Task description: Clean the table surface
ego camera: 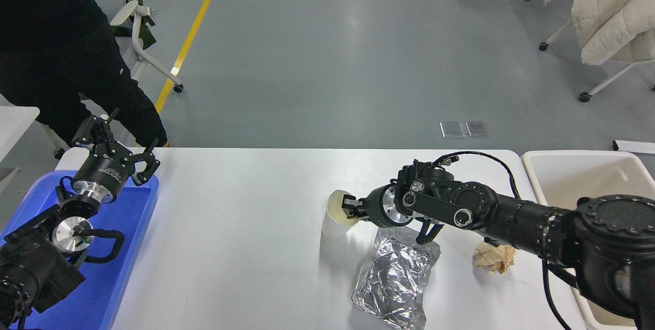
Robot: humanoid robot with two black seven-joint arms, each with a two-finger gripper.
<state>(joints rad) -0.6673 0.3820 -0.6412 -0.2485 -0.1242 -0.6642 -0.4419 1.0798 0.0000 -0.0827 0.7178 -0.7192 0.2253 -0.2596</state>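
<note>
The white table surface (235, 248) carries a white paper cup (336, 216) standing upright near the middle, a crumpled silver foil bag (396, 278) lying flat to its lower right, and a crumpled brown paper wad (494, 257) further right. My right gripper (350, 209) reaches in from the right and is shut on the cup's right rim, one finger inside the cup. My left gripper (115, 140) is open and empty, parked above the far end of the blue tray at the lower left.
A blue plastic tray (134, 227) sits at the table's left edge under the left arm. A cream-beige bin (583, 171) stands off the table's right end. A person in black (61, 53) stands at the far left, beside a white chair.
</note>
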